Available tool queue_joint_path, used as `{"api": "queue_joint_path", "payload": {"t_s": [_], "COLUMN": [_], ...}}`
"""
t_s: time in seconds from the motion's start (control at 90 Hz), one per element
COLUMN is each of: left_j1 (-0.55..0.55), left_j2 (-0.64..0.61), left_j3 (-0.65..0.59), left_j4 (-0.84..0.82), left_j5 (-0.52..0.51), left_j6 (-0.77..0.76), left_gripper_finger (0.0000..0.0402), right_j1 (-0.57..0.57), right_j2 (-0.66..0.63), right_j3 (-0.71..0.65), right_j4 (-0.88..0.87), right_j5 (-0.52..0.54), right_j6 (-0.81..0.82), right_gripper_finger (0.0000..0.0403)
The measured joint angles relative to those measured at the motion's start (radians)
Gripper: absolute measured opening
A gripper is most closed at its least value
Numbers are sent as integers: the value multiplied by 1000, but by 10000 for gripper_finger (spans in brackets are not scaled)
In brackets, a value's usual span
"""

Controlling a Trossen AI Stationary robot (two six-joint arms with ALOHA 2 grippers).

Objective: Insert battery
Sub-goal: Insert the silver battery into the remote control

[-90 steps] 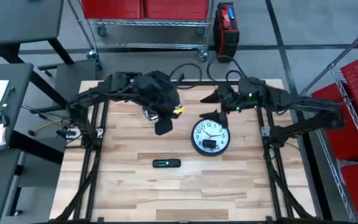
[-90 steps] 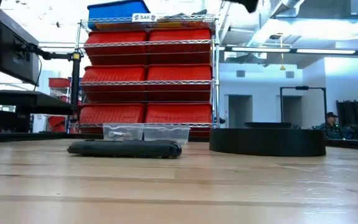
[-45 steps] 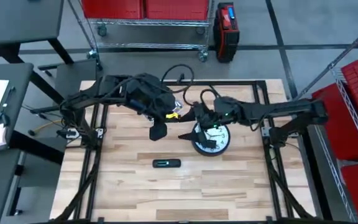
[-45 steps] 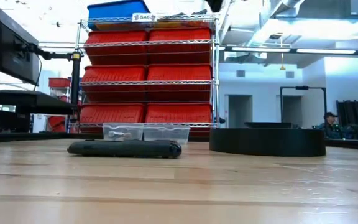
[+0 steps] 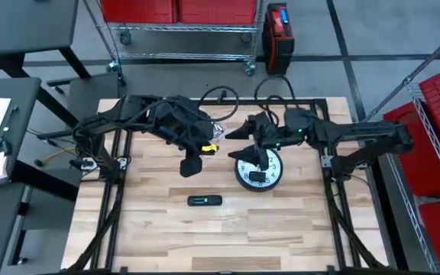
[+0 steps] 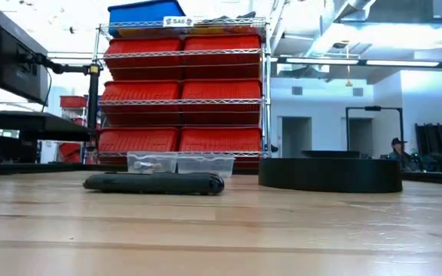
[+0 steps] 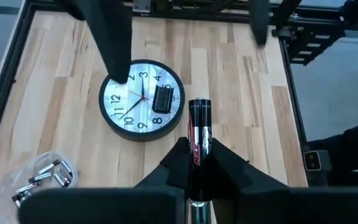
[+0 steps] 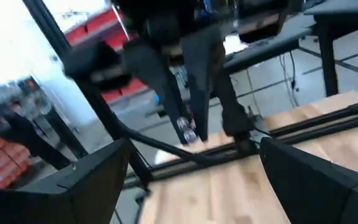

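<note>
Between the left gripper's two dark fingers sits a slim black-and-red cylindrical battery, pinched near its lower half with the upper end standing clear above them, raised well above the wooden table. It looks small, light, rigid and smooth, so it could slip or twist in a loose grip; the hold across its middle seems sensible, since it leaves one end free to lead into a slot. Its target, a round black-rimmed wall clock with a white face, lies flat on the table, and the black rectangular compartment on its face shows in the left wrist view. The left arm reaches from the table's far left corner, its wrist bent downward, the gripper hanging beside the clock and not yet over it. The right gripper hovers over the clock's far edge, fingers spread wide and holding nothing. A dark oblong remote-like device lies apart, nearer the front, and a clear tub of batteries rests near the left arm.
</note>
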Motion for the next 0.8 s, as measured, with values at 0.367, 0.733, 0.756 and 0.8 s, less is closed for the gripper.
{"api": "queue_joint_path", "payload": {"t_s": [0.367,0.733,0.756,0.8], "left_j1": [0,0,0,0], "left_j2": [7,7,7,7], "left_j3": [0,0,0,0], "left_j4": [1,0,0,0], "left_j5": [0,0,0,0], "left_j6": [-13,-17,-17,-16], "left_gripper_finger": [13,13,13,13], "right_j1": [-13,-34,-34,-34], "right_j2": [12,10,10,10], "right_j3": [-1,-1,-1,-1], "right_j4": [32,29,29,29], "right_j5": [164,175,168,151], "right_j6": [-102,-46,-50,-64], "right_gripper_finger": [348,348,348,348]}}
